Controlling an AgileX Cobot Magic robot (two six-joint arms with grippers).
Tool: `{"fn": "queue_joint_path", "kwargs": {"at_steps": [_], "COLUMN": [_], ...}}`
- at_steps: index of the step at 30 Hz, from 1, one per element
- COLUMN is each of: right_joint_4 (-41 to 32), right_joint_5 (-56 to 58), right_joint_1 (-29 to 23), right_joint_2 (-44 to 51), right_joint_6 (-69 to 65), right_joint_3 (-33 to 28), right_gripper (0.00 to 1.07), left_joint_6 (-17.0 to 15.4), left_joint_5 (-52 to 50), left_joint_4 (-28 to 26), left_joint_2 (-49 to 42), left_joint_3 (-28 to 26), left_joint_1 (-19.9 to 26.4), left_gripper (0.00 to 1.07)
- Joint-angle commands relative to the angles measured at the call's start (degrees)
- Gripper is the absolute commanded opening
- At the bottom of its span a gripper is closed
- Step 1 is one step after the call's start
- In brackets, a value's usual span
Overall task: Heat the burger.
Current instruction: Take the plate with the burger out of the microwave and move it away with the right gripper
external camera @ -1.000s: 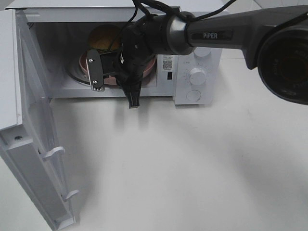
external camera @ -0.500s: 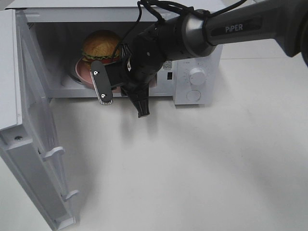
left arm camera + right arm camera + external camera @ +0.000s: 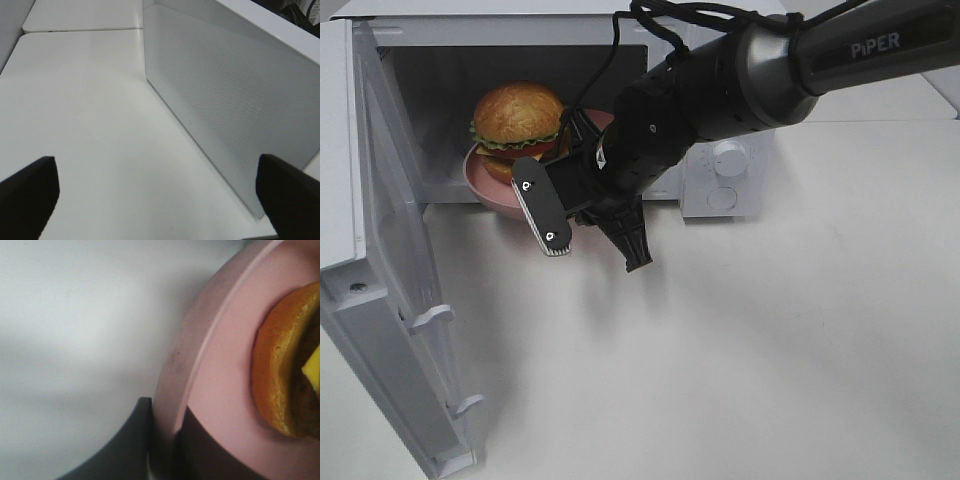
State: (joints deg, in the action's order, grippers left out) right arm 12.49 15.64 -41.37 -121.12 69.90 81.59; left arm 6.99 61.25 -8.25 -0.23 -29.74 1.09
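burger: sits on the pink plate at the microwave's open mouth, up and left of my right claw
right claw: clamped on the plate's rim, fingers pinching the edge just beside the bun
left claw: spread wide, grasping nothing, over the table near the microwave's side
microwave door: swung open, left
container: plate holds only the burger
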Motion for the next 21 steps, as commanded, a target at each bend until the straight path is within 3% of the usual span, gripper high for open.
{"fn": "queue_joint_path", "kwargs": {"at_steps": [1, 21], "right_joint_4": [0.2, 1.8], "right_joint_5": [-4.5, -6.4], "right_joint_1": [-0.4, -3.8], "right_joint_2": [3.3, 13.8], "right_joint_6": [0.9, 0.5], "right_joint_3": [-2.1, -15.4], "right_gripper": [0.0, 0.0], "left_joint_6": [0.1, 0.1], "left_joint_5": [0.2, 0.2], "left_joint_4": [-0.2, -0.2], "left_joint_2": [-0.5, -0.5], "left_joint_3": [0.2, 0.2], "left_joint_1": [0.1, 0.1], "left_gripper": [1.0, 1.0]}}
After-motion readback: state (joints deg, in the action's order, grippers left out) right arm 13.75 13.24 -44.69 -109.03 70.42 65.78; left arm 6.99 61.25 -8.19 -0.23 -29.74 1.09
